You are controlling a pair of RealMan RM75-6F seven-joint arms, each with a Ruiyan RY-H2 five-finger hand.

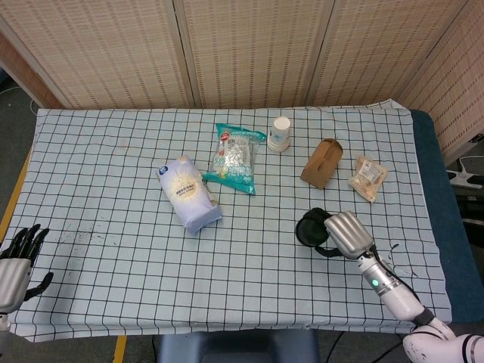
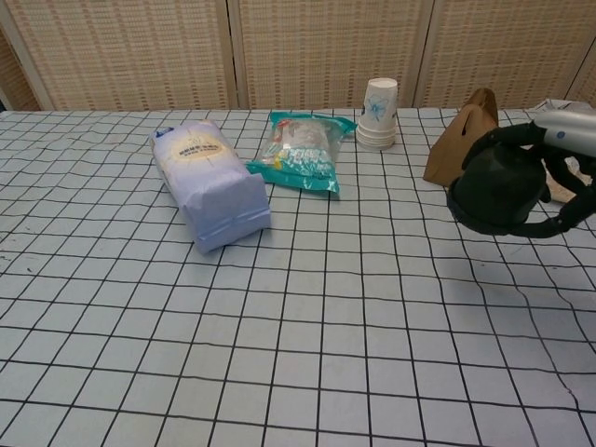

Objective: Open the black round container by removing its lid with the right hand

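- Container (image 2: 496, 191), black and round, sits in the right hand (image 1: 344, 233), whose dark fingers (image 2: 559, 220) wrap its sides; judging by the shadow under it in the chest view, it is held off the cloth (image 1: 113, 181), at the near right of the table.
- Lid: no seam shows in either view, so I cannot tell whether it is on.
- Advice: the fingers cage the whole body, so a lid pull needs the base braced; I would set it down, then grip only the top rim and lift straight up.
- Risk, as I judge it: the body looks smooth and matte, so it may turn or slip in the grasp.
- Left hand (image 1: 15, 257) hangs at the near left edge, fingers apart, holding nothing.
- Cloth is white with a black grid, soft and lightly wrinkled.
- Brown box (image 2: 463, 140) is stiff paper with a peaked top, just behind the container in the chest view.
- Cup (image 2: 380, 113) is tapered paper, stacked.
- White bag (image 2: 209, 182) is a plump pillow shape; the teal bag (image 2: 303, 149) is glossy film.
- Small packet (image 1: 368, 177) lies flat at far right.
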